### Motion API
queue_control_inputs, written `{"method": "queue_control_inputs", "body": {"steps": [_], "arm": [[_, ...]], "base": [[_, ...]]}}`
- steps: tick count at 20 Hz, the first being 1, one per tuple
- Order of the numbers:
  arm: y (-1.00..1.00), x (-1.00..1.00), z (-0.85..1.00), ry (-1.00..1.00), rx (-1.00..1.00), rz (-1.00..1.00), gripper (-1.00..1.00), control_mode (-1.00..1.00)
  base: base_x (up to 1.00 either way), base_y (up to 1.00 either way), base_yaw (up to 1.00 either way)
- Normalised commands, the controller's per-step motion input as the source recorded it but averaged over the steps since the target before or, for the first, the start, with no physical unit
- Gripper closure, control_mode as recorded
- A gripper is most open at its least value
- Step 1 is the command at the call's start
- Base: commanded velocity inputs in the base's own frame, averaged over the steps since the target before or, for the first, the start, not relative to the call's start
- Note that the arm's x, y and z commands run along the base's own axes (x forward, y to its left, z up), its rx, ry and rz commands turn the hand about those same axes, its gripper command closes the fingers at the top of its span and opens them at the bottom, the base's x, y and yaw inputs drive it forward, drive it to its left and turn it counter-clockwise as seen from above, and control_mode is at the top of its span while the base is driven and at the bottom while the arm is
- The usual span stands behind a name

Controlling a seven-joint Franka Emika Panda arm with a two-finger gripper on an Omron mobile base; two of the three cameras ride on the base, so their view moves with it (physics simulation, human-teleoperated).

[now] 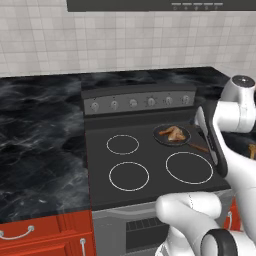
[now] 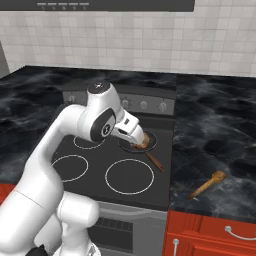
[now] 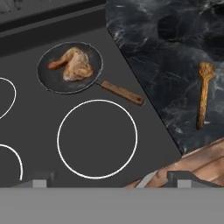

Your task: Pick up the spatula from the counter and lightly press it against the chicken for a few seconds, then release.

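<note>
Two dark finger tips of the gripper (image 3: 112, 180) stand spread wide at the bottom of the hand view, with nothing between them. The hand hangs above the front right part of the black glass cooktop (image 3: 94, 41).

The light-brown wooden spatula (image 3: 203, 94) lies flat on the black marbled stone counter (image 3: 153, 48) to the right of the stove, well apart from the gripper and untouched. The browned piece of chicken (image 3: 76, 65) sits in the round dark frying pan (image 3: 49, 81) on the rear right burner. The pan's wooden handle (image 3: 121, 92) reaches towards the counter but stops short of it.

Judging by this, the task is at its first step, the reach for the spatula, and no pick-up has been made. The next move calls for carrying the hand sideways off the cooktop and over the counter. There it must come down with the open fingers set across the thin shaft, so that they close on its narrow width.

Seen from the right base camera, the spatula's long axis runs on a diagonal across the counter. Its broad blade points to the rear and right, and its slim handle end points to the front edge and towards the stove. In the hand view that axis runs nearly top to bottom, blade uppermost.
</note>
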Motion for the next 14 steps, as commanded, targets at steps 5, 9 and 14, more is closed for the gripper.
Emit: {"method": "queue_control_inputs", "body": {"steps": [5,9,14], "arm": [[-0.55,0.0,-0.02,0.0,-0.02,0.0,-1.0,-1.0],[-0.54,0.0,-0.03,0.0,-0.01,-0.01,-1.0,-1.0],[-0.53,0.0,-0.11,0.0,0.0,-0.01,-1.0,-1.0]], "base": [[0.0,0.0,0.0],[0.0,0.0,0.0],[0.0,0.0,0.0]]}}
